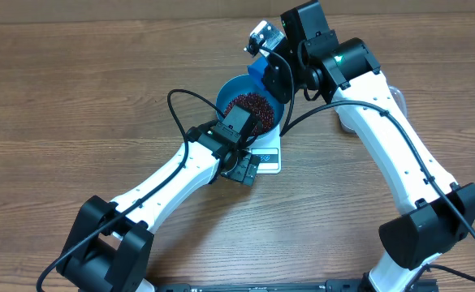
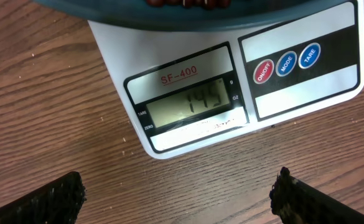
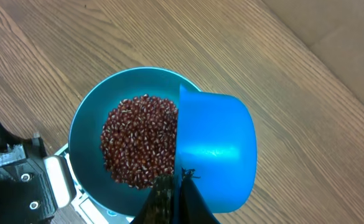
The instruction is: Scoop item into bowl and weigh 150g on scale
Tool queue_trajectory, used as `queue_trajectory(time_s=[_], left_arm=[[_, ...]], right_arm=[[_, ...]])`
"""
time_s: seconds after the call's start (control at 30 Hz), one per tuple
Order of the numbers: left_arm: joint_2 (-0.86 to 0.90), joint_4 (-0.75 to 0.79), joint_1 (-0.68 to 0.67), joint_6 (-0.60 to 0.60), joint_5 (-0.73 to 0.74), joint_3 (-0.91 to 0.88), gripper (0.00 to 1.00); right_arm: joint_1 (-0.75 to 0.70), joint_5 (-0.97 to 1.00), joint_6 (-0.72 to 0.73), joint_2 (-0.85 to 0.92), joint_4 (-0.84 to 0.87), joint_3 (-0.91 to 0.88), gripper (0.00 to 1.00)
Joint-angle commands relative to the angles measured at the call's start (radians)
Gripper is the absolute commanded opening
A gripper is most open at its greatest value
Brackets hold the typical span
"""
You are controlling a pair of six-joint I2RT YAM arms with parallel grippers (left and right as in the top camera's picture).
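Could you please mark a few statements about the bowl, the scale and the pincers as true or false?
1. The bowl sits on the scale. True.
2. The bowl is empty. False: it holds a heap of beans.
3. The right pincer is shut on the blue scoop, held over the bowl's edge. True.
4. The left pincer grips the scale. False: it is open and apart from the scale, in front of its display.
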Motion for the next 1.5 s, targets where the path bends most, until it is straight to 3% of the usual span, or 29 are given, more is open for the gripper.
queue_trajectory(time_s=[0.0,0.4,0.67,0.9,1.0,1.27,1.47], left_arm=[[-0.018,0.003,-0.002,-0.006,-0.016,0.023,1.00],[-0.018,0.003,-0.002,-0.006,-0.016,0.023,1.00],[-0.018,0.003,-0.002,-0.006,-0.017,0.023,0.99],[-0.018,0.007,-0.002,-0.010,-0.002,0.052,0.99],[-0.018,-0.049,-0.002,-0.011,0.061,0.153,1.00],[-0.018,-0.093,0.000,0.023,0.061,0.363,0.99],[-0.017,-0.090,0.006,0.036,-0.109,0.397,1.00]], right_arm=[[0.003,0.006,-0.002,-0.002,0.004,0.030,0.04],[0.003,0.006,0.014,-0.002,0.007,0.030,0.04],[-0.013,-0.017,0.167,-0.002,0.053,0.034,0.04],[-0.115,-0.031,0.304,-0.002,0.002,0.079,0.04],[-0.209,-0.183,0.317,-0.002,-0.048,0.111,0.04],[-0.411,-0.669,0.316,-0.002,-0.145,0.113,0.04],[-0.524,-0.668,0.270,-0.002,-0.244,0.112,0.04]])
